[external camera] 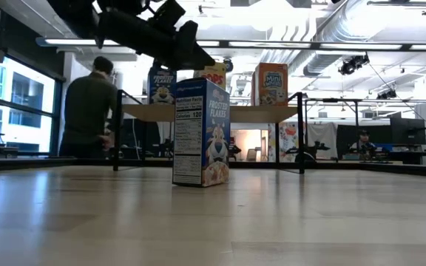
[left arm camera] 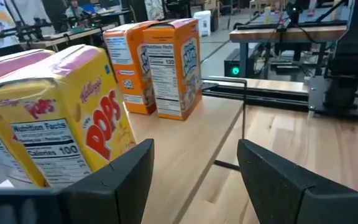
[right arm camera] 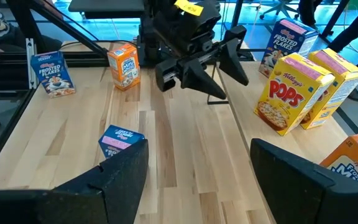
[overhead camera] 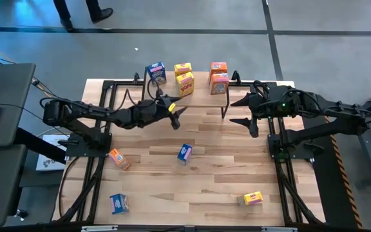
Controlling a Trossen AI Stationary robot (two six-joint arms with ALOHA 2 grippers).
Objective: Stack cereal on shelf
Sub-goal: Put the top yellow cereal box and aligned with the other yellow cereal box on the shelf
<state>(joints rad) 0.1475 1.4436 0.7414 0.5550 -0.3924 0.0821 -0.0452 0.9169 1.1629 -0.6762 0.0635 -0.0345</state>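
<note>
Five cereal boxes on the shelf, four on the table.

One blue box, two yellow boxes and two orange boxes stand upright on the light wooden shelf. On the table stand a blue box mid-table, an orange box, another blue box, and a yellow box.
</note>
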